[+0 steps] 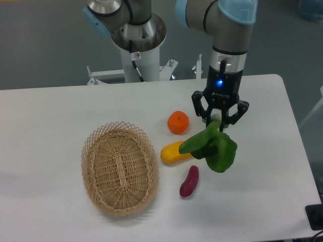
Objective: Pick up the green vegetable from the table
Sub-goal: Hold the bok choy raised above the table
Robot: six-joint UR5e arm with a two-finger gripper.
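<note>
The gripper is shown pointing down at a tilt over the table, its two fingers pinched on the pale stalk end of the green vegetable. The vegetable is seen hanging directly beneath the gripper, its broad dark green leaves drooping below the fingers and spreading slightly to the left; whether the lowest leaf tip touches the table cannot be told. A blue light is lit on the gripper body above the fingers.

Just left of and below the gripper, a yellow fruit is laid on the table, its right end covered by the hanging leaves. An orange is placed to the left of the gripper, near it and apart from the yellow fruit. A purple eggplant is found below the gripper and slightly left, under the leaves but apart from them. A woven wicker basket is set well to the left of the gripper. Behind and to the left, the arm's base column is mounted beyond the far table edge.
</note>
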